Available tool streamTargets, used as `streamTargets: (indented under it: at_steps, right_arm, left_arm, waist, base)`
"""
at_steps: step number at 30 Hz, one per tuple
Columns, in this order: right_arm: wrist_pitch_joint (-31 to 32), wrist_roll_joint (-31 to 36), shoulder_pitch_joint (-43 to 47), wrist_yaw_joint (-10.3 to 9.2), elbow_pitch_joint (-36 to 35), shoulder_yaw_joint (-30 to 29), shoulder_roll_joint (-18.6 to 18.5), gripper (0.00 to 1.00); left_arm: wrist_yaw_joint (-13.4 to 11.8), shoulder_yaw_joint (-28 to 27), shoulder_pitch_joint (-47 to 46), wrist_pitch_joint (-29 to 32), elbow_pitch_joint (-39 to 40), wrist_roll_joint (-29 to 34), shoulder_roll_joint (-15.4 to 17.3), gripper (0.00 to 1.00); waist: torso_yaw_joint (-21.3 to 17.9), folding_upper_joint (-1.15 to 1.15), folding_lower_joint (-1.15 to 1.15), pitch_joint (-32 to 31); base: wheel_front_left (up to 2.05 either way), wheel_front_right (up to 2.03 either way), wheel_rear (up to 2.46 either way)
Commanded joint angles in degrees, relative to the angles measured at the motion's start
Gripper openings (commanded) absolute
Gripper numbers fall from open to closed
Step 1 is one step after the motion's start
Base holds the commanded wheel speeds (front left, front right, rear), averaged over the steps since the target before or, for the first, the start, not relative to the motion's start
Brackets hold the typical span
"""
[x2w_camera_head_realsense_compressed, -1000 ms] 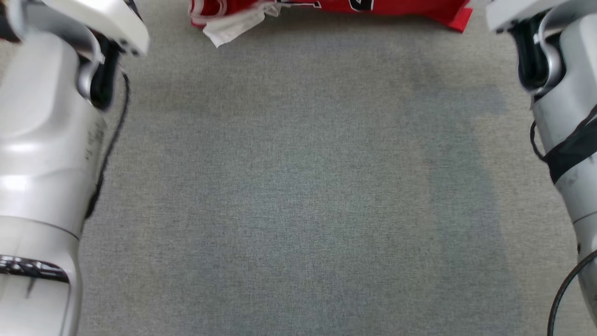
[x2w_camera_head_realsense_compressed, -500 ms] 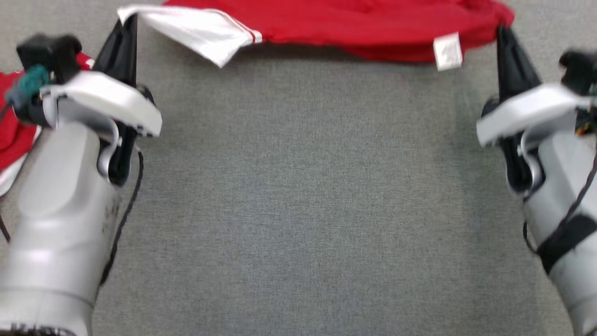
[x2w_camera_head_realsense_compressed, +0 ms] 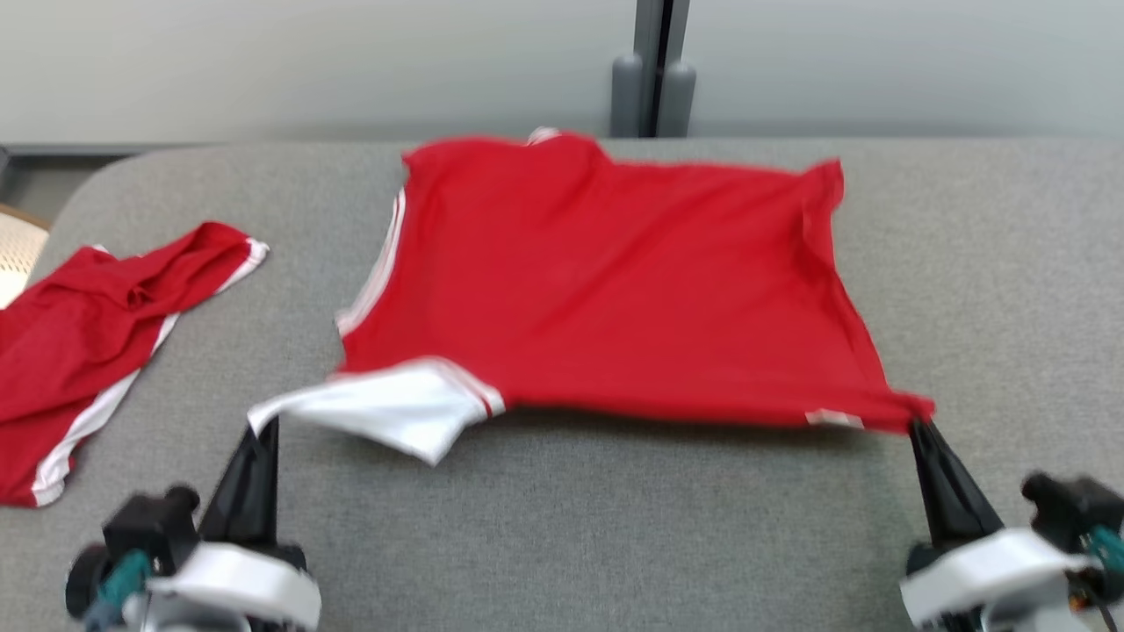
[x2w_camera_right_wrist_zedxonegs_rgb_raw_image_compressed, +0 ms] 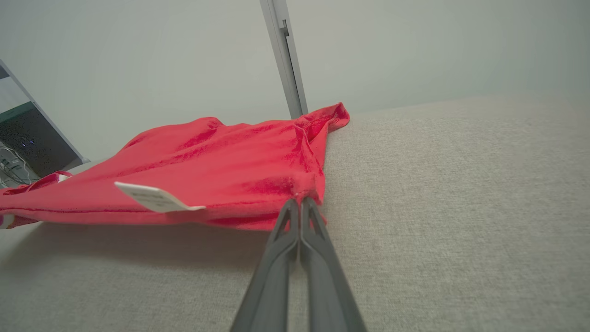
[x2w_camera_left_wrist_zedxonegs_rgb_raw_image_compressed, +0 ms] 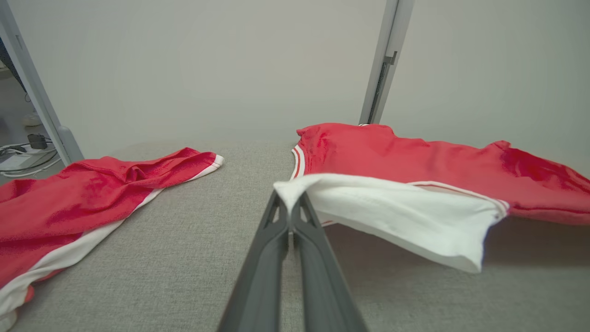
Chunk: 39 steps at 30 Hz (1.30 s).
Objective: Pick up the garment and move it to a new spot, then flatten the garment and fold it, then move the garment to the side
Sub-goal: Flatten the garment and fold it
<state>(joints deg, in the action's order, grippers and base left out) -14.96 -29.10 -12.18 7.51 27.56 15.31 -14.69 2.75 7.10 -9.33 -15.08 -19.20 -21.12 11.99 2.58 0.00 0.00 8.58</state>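
- Head view: the left gripper [x2w_camera_head_realsense_compressed: 262, 432] reaches in from the near left, its two dark fingers clamped on the white near-left corner of the red garment [x2w_camera_head_realsense_compressed: 615, 281]. The right gripper [x2w_camera_head_realsense_compressed: 918, 428] does the same at the near right, pinching the red corner.
- The garment is spread across the middle of the grey table [x2w_camera_head_realsense_compressed: 615, 544]. Its near edge hangs between the two grips, with a shadow beneath it. The frame is soft, so the far hem seems to rest on the table.
- A second red garment [x2w_camera_head_realsense_compressed: 88, 333] lies crumpled at the left, well apart. A grey post [x2w_camera_head_realsense_compressed: 654, 79] stands beyond the far edge.
- Left wrist view: the left gripper [x2w_camera_left_wrist_zedxonegs_rgb_raw_image_compressed: 288, 203] points low along the table, fingers pressed together on a white flap [x2w_camera_left_wrist_zedxonegs_rgb_raw_image_compressed: 392, 212] that curls over the red cloth.
- Right wrist view: the right gripper [x2w_camera_right_wrist_zedxonegs_rgb_raw_image_compressed: 300, 203] is clenched on the garment's bunched red corner, with a white label [x2w_camera_right_wrist_zedxonegs_rgb_raw_image_compressed: 156, 198] just to the left.
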Motion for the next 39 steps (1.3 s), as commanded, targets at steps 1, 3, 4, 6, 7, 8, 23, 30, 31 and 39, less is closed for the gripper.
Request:
streamTargets:
  at_steps: [1,3,4,6,7,8,23,30,31,39]
  right_arm:
    - [-0.3,0.2,2.9,-0.04,-1.4,-1.0,-0.8,0.00]
    - [0.4,0.5,7.8,-0.04,-4.3,-2.5,-1.1,0.00]
    - [1.1,0.9,10.1,-0.04,-6.1,-3.4,-1.1,0.00]
    - [4.2,1.7,17.3,-0.04,-10.9,-5.9,-0.6,0.00]
    - [5.4,1.9,19.5,-0.05,-12.7,-7.1,-0.4,0.00]
    - [6.4,2.3,21.7,-0.04,-14.5,-7.9,-0.1,0.00]
    - [22.1,5.3,24.6,-0.04,-22.6,-13.2,4.8,0.00]
    - [20.8,5.1,12.4,-0.03,-14.6,-10.8,3.6,0.00]
    - [20.5,4.9,10.9,-0.03,-13.6,-10.3,3.5,0.00]
    - [15.5,5.0,5.0,-0.03,-8.6,-8.2,2.9,0.00]
  left_arm:
    - [-0.8,0.1,2.6,0.1,2.4,0.5,0.5,0.00]
    - [-2.1,0.6,8.1,1.5,7.3,1.3,1.1,0.00]
    - [-2.9,0.7,11.0,2.6,10.0,1.2,1.2,0.00]
    - [-5.3,1.1,18.9,6.9,18.8,1.4,1.4,0.00]
    - [-6.2,1.1,21.3,8.5,21.7,1.4,1.5,0.00]
    - [-7.0,1.3,23.5,9.9,24.4,1.7,1.8,0.00]
    - [-5.0,0.5,23.1,24.3,29.7,-7.7,4.0,0.00]
    - [-0.4,0.7,10.3,25.7,18.6,-10.7,4.9,0.00]
    - [0.0,0.9,8.7,25.7,17.0,-10.9,4.9,0.00]
    - [2.6,2.6,0.4,21.6,9.2,-9.7,5.0,0.18]
  waist:
    - [-0.1,0.00,0.00,-4.0]
    - [0.5,0.00,0.00,-5.8]
    - [0.7,0.00,0.00,-6.6]
    - [1.2,0.00,0.00,-9.1]
    - [1.4,0.00,0.00,-9.7]
    - [1.5,0.00,0.00,-10.2]
    - [-0.7,0.00,0.00,-7.2]
    - [-0.8,0.00,0.00,0.6]
    - [-0.9,0.00,0.00,1.4]
    - [-0.4,0.00,0.00,4.6]
  base:
    - [0.00,0.00,0.00]
    - [0.00,0.00,0.00]
    - [0.00,0.00,0.00]
    - [0.00,0.00,0.00]
    - [0.00,0.00,0.00]
    - [0.00,0.00,0.00]
    - [0.00,0.00,0.00]
    - [0.00,0.00,0.00]
    - [0.00,0.00,0.00]
    - [0.00,0.00,0.00]
